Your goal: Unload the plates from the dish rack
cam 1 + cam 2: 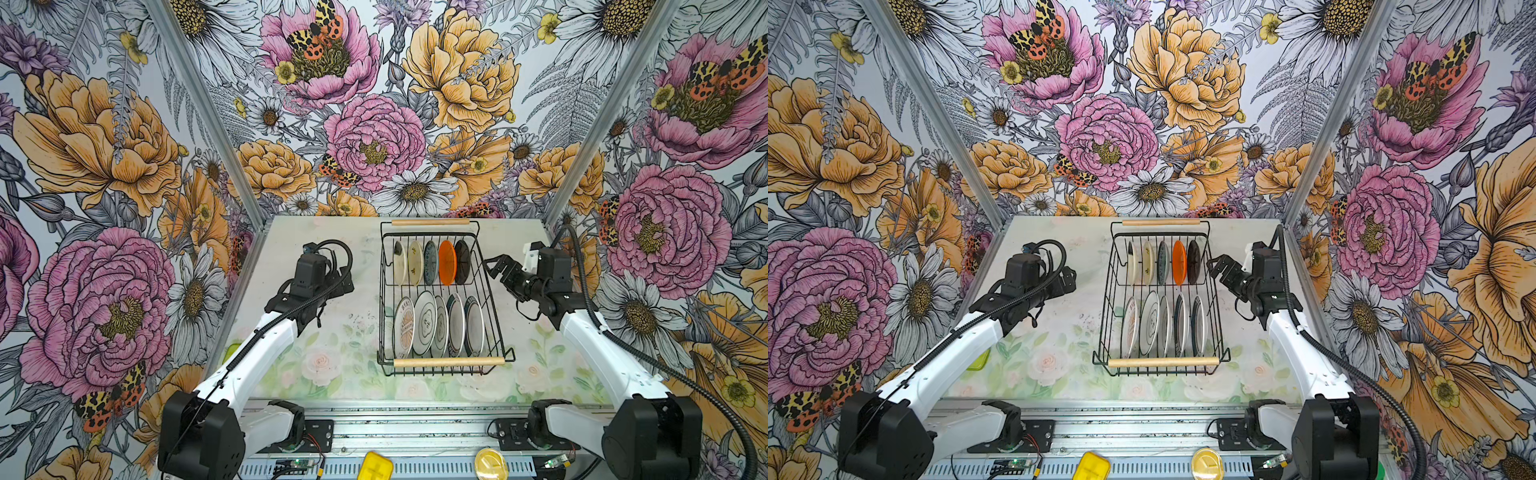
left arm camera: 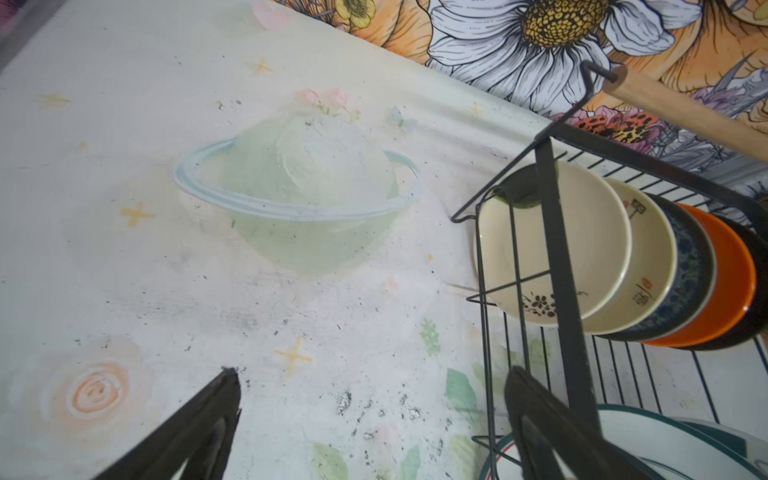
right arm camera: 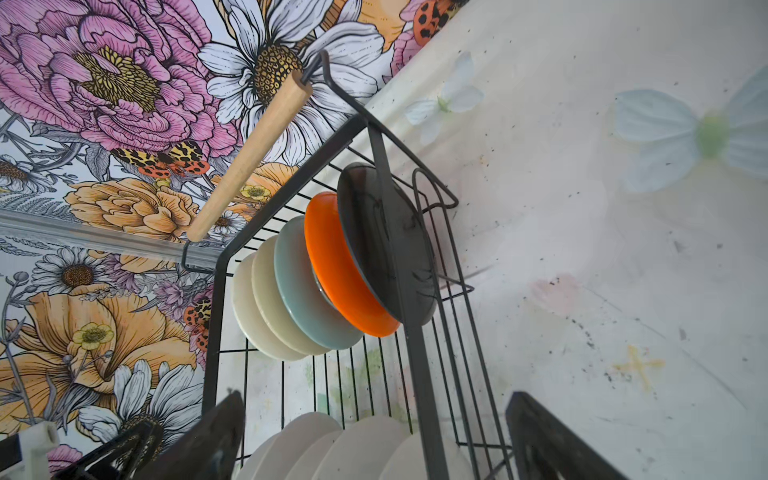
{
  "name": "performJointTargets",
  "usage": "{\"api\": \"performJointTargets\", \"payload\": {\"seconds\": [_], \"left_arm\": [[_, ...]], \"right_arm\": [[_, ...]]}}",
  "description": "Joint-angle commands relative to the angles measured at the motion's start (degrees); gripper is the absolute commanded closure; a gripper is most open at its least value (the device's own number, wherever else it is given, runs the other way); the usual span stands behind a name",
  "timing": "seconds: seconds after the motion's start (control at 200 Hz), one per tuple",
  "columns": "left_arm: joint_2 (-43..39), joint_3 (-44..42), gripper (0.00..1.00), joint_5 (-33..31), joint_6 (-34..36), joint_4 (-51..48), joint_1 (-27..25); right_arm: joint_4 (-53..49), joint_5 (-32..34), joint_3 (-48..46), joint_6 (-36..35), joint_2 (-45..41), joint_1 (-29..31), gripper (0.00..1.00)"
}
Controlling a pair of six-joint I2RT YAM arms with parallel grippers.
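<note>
The dish rack (image 1: 449,362) sits on the table (image 1: 324,249) between the two grippers, with all its plates standing on edge in two rows. The left gripper (image 2: 372,372) hangs beside one side wall of the rack, jaws spread wide with nothing between them. In the left wrist view one finger (image 2: 540,424) overlaps the wire wall, though whether it touches cannot be told. Ahead of that gripper, just inside the wall, stands the row of smaller plates (image 2: 648,266), with the cream plate (image 2: 598,249) nearest to it. The right gripper (image 3: 376,395) is likewise spread and empty, just outside the opposite wall. The black plate (image 3: 361,224) is the one nearest to it, with the orange plate (image 3: 332,266) right behind. The larger plates (image 1: 424,323) fill the other row, closer to the arm bases than either gripper's fingertips. A wooden handle (image 3: 249,162) crosses the rack's far end, beyond both grippers.
</note>
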Motion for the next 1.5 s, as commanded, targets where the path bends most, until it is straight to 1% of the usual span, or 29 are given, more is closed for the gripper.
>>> {"api": "performJointTargets", "payload": {"seconds": [0.0, 0.205, 0.42, 0.565, 0.711, 0.926, 1.106, 1.301, 1.491], "left_arm": [[1.1, 2.9, 0.01, 5.8, -3.5, -2.9, -1.0], [3.6, 5.4, 0.01, 8.1, -5.6, -3.5, -1.2], [5.1, 6.7, 0.01, 10.3, -5.9, -3.5, -1.1], [5.0, 6.3, 0.01, 10.6, -6.0, -3.4, 0.3], [5.5, 5.9, 0.01, 12.9, -6.6, -3.5, 2.7], [6.2, 5.3, 0.01, 14.0, -5.4, -3.1, 4.7], [7.1, 4.9, 0.01, 16.7, -4.5, -2.6, 7.2], [7.0, 4.4, 0.01, 19.4, -3.8, -2.6, 10.3], [6.6, 3.3, 0.01, 21.9, -4.1, -2.6, 14.1]], "right_arm": [[-1.3, -2.6, 2.2, 1.8, 2.8, 0.5, 0.01], [-1.3, -1.8, 4.2, 0.6, 8.1, 0.7, 0.00], [-1.9, -4.4, 8.7, -0.7, 13.4, 1.3, 0.00], [-2.8, -6.2, 11.8, -1.5, 17.3, 2.9, 0.01], [-2.9, -6.1, 13.8, -1.3, 19.8, 5.3, 0.01], [-2.8, -6.5, 17.9, -0.9, 24.4, 8.6, 0.00], [-2.7, -5.7, 23.9, -0.2, 29.2, 12.3, 0.01], [-2.6, -5.2, 32.2, 1.2, 36.4, 15.7, 0.00], [-2.6, -7.1, 42.4, 2.7, 44.7, 19.0, 0.01]]}}
